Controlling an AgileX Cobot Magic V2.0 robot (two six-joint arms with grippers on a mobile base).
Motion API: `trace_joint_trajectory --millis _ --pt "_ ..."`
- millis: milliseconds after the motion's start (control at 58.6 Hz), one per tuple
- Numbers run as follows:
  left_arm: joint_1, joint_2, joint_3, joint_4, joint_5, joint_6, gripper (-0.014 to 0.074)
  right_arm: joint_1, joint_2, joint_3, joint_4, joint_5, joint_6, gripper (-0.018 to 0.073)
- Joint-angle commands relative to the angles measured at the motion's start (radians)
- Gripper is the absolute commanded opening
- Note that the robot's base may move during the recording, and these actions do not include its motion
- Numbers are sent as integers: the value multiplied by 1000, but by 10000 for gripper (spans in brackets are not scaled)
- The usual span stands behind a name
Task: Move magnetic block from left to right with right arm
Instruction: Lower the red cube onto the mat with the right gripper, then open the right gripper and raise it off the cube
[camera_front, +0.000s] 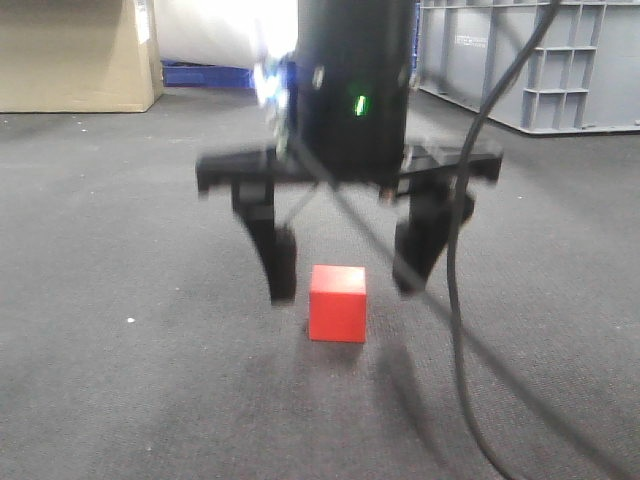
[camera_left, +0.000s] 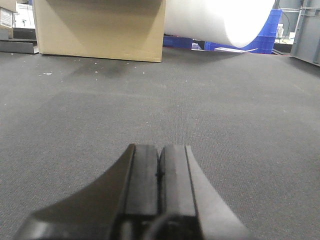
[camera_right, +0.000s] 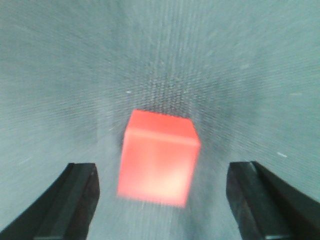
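The magnetic block (camera_front: 337, 302) is a small bright-red cube resting on the dark grey carpet. The right arm (camera_front: 350, 90) hangs over it from behind, and my right gripper (camera_front: 345, 270) is open with one black finger on each side of the cube, not touching it. In the right wrist view the block (camera_right: 159, 157) lies between the two fingertips (camera_right: 75, 195), with clear gaps both sides; this view is blurred. My left gripper (camera_left: 159, 162) is shut, its pads pressed together with nothing between them, well above bare carpet.
A loose black cable (camera_front: 462, 300) trails down to the right of the block. A cardboard box (camera_front: 75, 55) stands at the back left, a grey plastic crate (camera_front: 535, 60) at the back right, and a white roll (camera_left: 220, 20) beside blue crates.
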Motion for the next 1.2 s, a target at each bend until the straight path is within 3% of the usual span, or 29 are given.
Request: trace_joint_trajectory --millis 0,85,154,307,427,615,734,922,1178 --pt "-3 -7 7 -3 -79 -2 -117 2 -113 -6 -15 -2 -4 621" --pt "-3 -7 7 -3 -79 -2 -117 -1 -185 36 -1 -21 -32 594" --pt "-3 -7 7 -3 -79 -2 -117 -20 -245 86 3 -44 -50 521" --pt "-3 -7 7 -3 -79 -2 -117 -100 -395 238 26 -93 -91 261" --pt "-3 -7 7 -3 -79 -2 -117 -214 -530 370 81 -136 -218 46" --pt "-3 -7 7 -3 -79 -2 -117 -436 -694 534 177 -204 -578 54" --pt "-3 -7 7 -3 -79 -2 -117 -572 -807 622 210 -281 -746 54" --pt "-3 -7 7 -3 -79 -2 -117 -734 -1022 771 197 -546 -807 54" --pt "-3 -7 7 -3 -79 -2 -117 -755 -1271 994 152 -856 -807 54"
